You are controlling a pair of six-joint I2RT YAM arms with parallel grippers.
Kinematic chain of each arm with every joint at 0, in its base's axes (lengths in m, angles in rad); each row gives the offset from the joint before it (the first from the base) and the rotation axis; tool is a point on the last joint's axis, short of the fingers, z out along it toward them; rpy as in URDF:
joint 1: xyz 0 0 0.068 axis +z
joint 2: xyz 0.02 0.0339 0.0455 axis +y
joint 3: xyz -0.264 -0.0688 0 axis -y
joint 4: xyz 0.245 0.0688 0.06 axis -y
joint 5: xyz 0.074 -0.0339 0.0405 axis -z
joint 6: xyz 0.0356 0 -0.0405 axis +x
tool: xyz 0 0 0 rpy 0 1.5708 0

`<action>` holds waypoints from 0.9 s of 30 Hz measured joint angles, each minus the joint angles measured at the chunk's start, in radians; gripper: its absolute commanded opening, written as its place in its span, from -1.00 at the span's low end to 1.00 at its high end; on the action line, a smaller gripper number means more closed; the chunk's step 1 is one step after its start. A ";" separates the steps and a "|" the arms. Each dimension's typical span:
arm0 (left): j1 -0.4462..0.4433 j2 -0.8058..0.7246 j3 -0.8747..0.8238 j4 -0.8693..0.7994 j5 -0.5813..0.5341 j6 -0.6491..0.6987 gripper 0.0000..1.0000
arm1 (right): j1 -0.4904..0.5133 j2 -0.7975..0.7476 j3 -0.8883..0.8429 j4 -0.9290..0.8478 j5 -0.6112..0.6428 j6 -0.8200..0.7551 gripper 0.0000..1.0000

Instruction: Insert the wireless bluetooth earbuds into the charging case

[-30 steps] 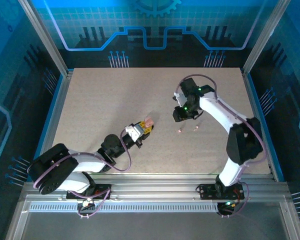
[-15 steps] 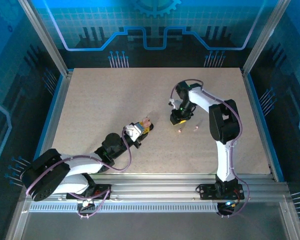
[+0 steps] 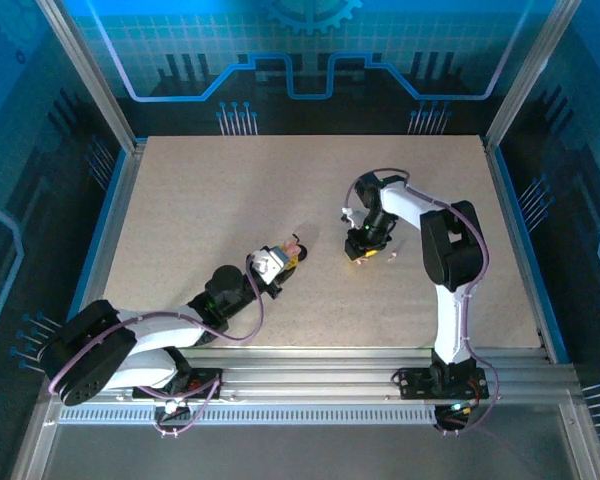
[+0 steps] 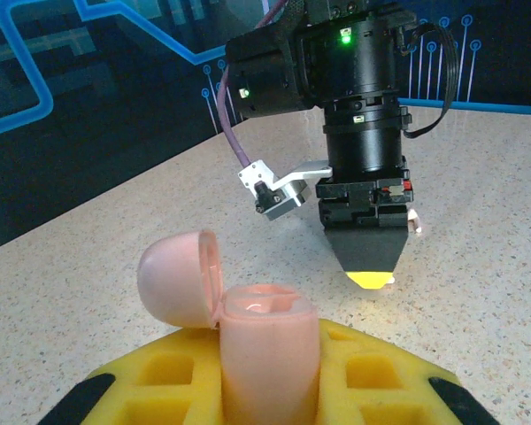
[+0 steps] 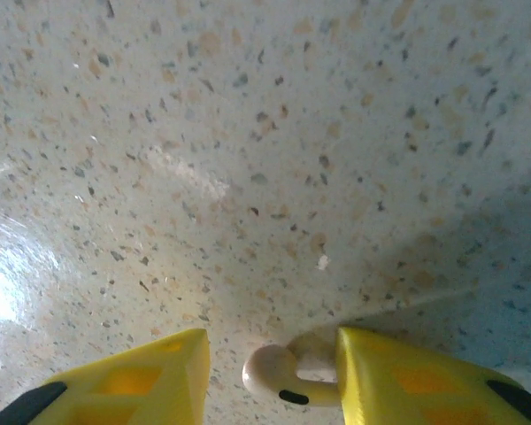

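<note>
Earbud (image 5: 288,379) between parted right claw (image 5: 270,354) tips, against one; left claw (image 4: 265,367) gripping case (image 4: 261,310).

The charging case (image 4: 267,350) is pale pink, the earbud (image 5: 274,370) cream, the table (image 5: 248,133) speckled beige.

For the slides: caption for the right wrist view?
Right gripper, jaws open around a pale pink earbud on the table.

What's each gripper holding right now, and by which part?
The left gripper holds the open pink charging case by its lower body, lid free. The right gripper holds nothing: its open jaws straddle a pale pink earbud on the table.
</note>
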 measured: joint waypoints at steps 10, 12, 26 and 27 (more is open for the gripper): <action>0.000 0.000 0.000 0.000 0.001 0.000 -0.70 | 0.000 -0.042 -0.065 -0.023 0.008 0.026 -0.24; 0.000 0.000 0.000 0.000 0.001 0.000 -0.70 | 0.000 -0.042 -0.065 -0.023 0.016 0.033 -0.25; 0.000 0.000 0.013 -0.014 0.001 0.000 -0.69 | 0.034 -0.042 -0.061 -0.019 0.091 0.053 -0.25; 0.000 0.000 0.013 -0.014 0.001 0.000 -0.69 | 0.034 -0.042 -0.061 -0.019 0.091 0.053 -0.26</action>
